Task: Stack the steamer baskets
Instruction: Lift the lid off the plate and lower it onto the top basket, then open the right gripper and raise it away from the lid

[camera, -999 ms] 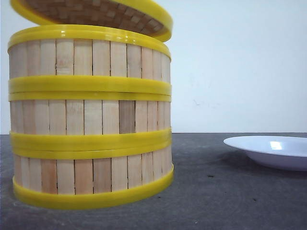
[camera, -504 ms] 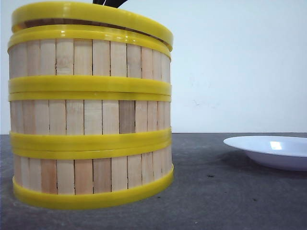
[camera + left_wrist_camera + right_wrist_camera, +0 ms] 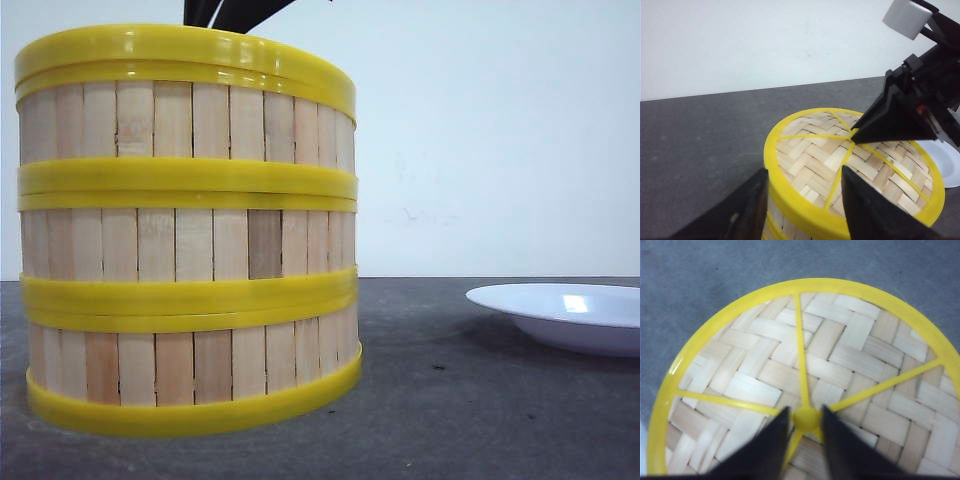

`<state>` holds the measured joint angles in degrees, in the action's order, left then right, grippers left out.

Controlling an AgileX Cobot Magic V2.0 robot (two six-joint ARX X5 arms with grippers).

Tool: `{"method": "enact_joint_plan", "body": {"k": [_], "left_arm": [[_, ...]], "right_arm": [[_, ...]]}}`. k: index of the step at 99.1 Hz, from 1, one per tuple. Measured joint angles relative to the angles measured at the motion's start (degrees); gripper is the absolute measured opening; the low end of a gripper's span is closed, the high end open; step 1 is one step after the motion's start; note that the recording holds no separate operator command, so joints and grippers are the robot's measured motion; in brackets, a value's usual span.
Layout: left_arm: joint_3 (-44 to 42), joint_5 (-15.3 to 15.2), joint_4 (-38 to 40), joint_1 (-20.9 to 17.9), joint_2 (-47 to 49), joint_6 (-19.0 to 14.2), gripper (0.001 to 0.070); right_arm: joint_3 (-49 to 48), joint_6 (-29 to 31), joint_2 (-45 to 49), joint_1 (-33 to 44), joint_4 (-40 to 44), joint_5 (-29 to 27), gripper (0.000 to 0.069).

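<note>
Three steamer baskets stand stacked at the left of the front view: bottom, middle, top. A woven lid with a yellow rim sits on the top basket. My right gripper is shut on the lid's yellow knob; its dark fingers show above the stack. My left gripper is open astride the lid's near rim, one finger outside the stack and one over the weave. The basket wall shows under that rim.
A white plate lies on the dark grey table to the right of the stack, and its edge shows behind the right arm in the left wrist view. A pale wall stands behind.
The lid, tilted above the stack a second ago, has come down level onto the top basket. The right gripper's fingers have dropped into the front view.
</note>
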<state>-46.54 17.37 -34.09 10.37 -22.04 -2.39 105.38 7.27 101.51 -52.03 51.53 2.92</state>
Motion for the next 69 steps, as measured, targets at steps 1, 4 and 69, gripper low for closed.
{"method": "enact_joint_plan", "body": {"k": [1, 4, 69], "left_arm": [[0.0, 0.0, 0.0, 0.0, 0.0, 0.0, 0.0270], [0.0, 0.0, 0.0, 0.0, 0.0, 0.0, 0.0270], [0.0, 0.0, 0.0, 0.0, 0.0, 0.0, 0.0270]], "right_arm": [[0.0, 0.0, 0.0, 0.0, -0.1, 0.0, 0.0227], [0.0, -0.1, 0.0, 0.0, -0.3, 0.0, 0.0287], [0.2, -8.4, -24.5, 0.0, -2.2, -19.8, 0.0408]]}}
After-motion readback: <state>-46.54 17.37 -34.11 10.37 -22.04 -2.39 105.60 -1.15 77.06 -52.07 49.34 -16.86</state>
